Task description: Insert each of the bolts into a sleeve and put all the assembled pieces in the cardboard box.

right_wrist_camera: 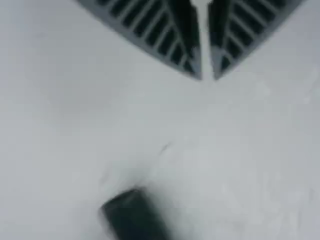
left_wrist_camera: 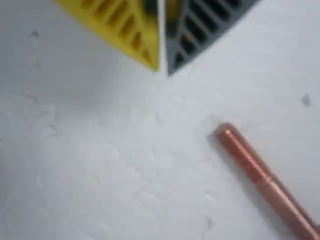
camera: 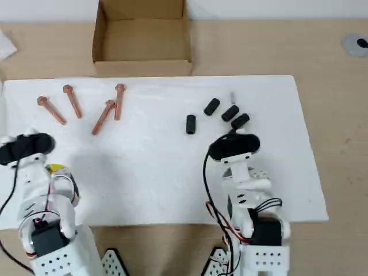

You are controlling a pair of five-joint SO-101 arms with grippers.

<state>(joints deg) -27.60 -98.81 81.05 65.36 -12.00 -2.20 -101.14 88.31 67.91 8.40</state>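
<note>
Bolts [camera: 72, 100], copper-coloured, five: loose and fanned on the left part of the white mat [camera: 144, 184], none yet sleeved. Sleeves [camera: 211, 106], black, five: clustered on the mat's right part, well apart from the bolts, seemingly sorted so that each arm serves one kind. Cardboard box [camera: 144, 68]: open, just beyond the mat's far edge, no assembled piece in it. Left gripper [left_wrist_camera: 162, 67]: jaws pressed together, holding nothing, poised near the end of one bolt [left_wrist_camera: 260, 175]. Right gripper [right_wrist_camera: 205, 75]: jaws closed to a sliver, holding nothing, near one sleeve [right_wrist_camera: 132, 215].

High view looks down over the white mat [camera: 149, 172]; the 2 wrist views face it closely.
</note>
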